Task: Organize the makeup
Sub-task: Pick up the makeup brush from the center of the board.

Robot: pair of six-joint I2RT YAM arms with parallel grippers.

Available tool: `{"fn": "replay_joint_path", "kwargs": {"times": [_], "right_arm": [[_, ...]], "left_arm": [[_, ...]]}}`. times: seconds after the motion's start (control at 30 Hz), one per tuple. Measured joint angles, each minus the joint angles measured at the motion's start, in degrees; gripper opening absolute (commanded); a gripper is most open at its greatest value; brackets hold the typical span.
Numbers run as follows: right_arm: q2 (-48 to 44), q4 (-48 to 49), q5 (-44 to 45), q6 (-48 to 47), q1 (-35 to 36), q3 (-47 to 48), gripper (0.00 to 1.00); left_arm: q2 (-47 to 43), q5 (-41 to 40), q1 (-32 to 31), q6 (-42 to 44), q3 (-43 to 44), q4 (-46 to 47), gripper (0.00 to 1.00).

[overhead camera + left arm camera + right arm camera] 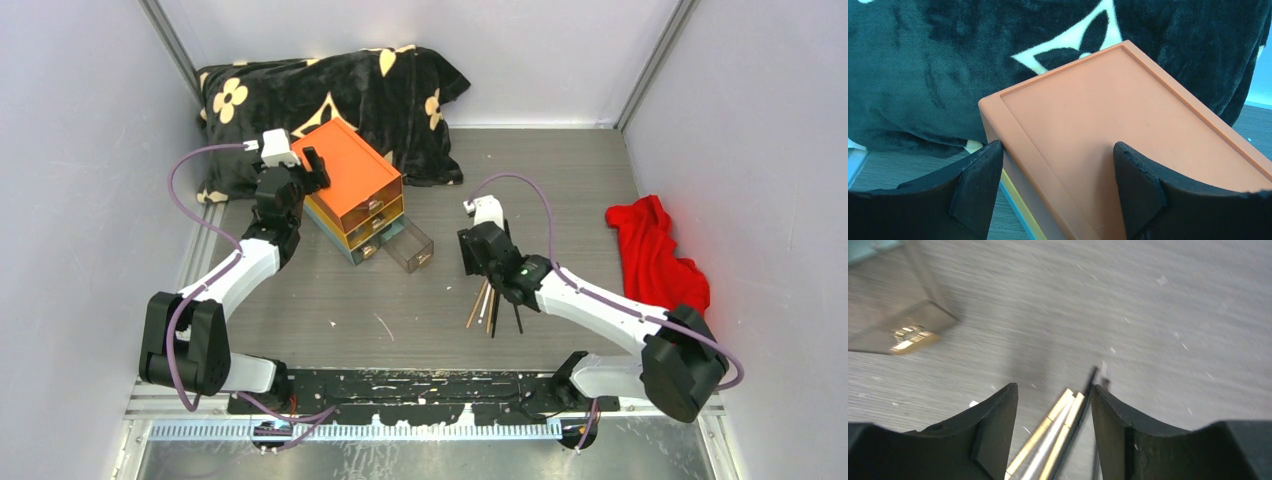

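Several thin tan and black brushes [486,305] lie in a bunch on the table in front of the right arm. My right gripper [478,258] is open just above their far ends. In the right wrist view the gold and black handles [1058,425] lie between its fingers, close to the right one, and my gripper [1053,389] does not grip them. My left gripper [314,166] is open over the back left edge of the orange-topped drawer box [350,170]. In the left wrist view my gripper [1058,147] straddles the box's edge [1108,115]. Palettes, compact, tubes and lipstick are out of view.
The box's bottom clear drawer [408,245] is pulled out toward the right arm and shows at the upper left of the right wrist view [903,325]. A black floral blanket [330,90] lies behind the box. A red cloth [655,250] lies at the right wall.
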Motion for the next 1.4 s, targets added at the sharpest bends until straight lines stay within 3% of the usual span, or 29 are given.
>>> {"fn": "replay_joint_path", "kwargs": {"times": [0.17,0.43,0.8,0.97,1.4], "right_arm": [[-2.97,-14.05,3.41,8.15,-3.89,0.5,0.58],[-4.94,-21.73,0.13,17.33,-11.37,-2.8,0.52],[5.22,-20.65,-4.17,19.39,-11.85,-3.34,0.47],[6.78,-18.95,-4.13,19.02,-13.29,-3.34,0.34],[13.42,-11.82,-7.54,16.98,-17.55,-0.22,0.34]], "left_arm": [[0.02,0.0,0.0,0.0,0.0,0.0,0.77],[0.02,0.0,0.0,0.0,0.0,-0.02,0.77],[0.02,0.0,0.0,0.02,0.0,-0.02,0.77],[0.02,0.0,0.0,0.02,0.0,0.0,0.77],[0.0,0.02,0.0,0.02,0.0,-0.02,0.77]]}}
